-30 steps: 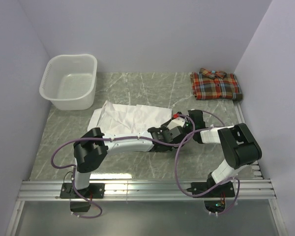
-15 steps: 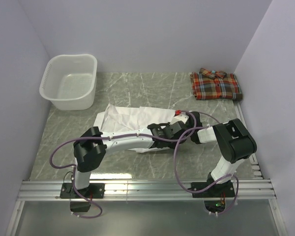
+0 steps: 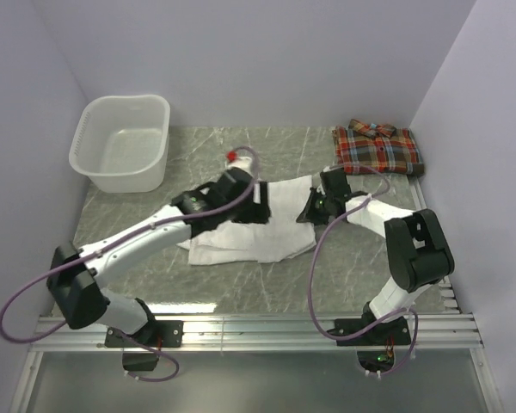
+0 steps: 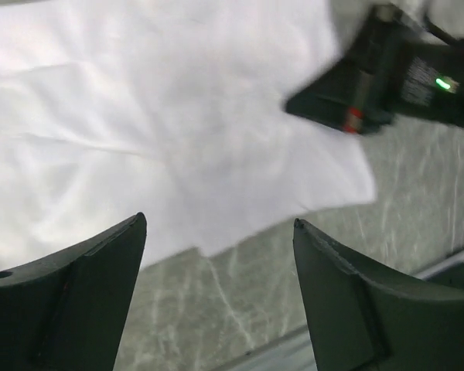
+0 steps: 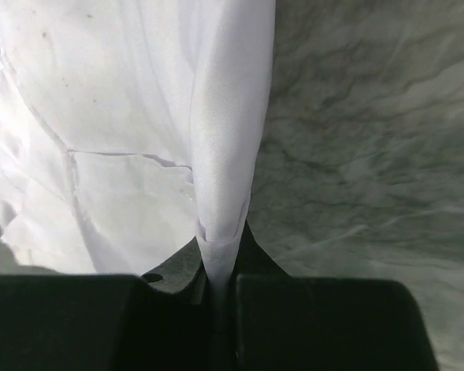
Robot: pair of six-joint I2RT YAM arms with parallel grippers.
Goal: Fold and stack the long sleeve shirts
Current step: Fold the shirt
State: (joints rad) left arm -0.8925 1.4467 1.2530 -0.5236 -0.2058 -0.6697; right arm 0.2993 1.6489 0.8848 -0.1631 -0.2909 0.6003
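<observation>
At the far left corner the laundry basket [image 3: 125, 142] sat close to the wall, well apart from my work; I judged it out of the way of any sweep. My left claw [image 4: 218, 224] hung over the white shirt [image 3: 258, 234] with its jaws spread wide and nothing between them; it gripped nothing, and I took that as standing by above the cloth while the other side was handled. The white shirt lay partly folded in the middle of the table [image 3: 241, 288], a rough rectangle; its near edge ran fairly straight to a corner on my right, and bare marble lay in front of it, room enough to draw cloth toward me. My right claw [image 5: 220, 255] was closed on a ridge of the white shirt's right side, the fabric pinched thin between the fingers and rising out of them; I held it so, I judged, to carry that side over onto the body; bare table lay just right of that grip. Farther right, at the far corner close to the right wall, the plaid shirt [image 3: 378, 148] lay folded, apart from the white one; the stacking was not yet done; the bare strip between them looked open for the carry, though the wall left little margin beyond.
</observation>
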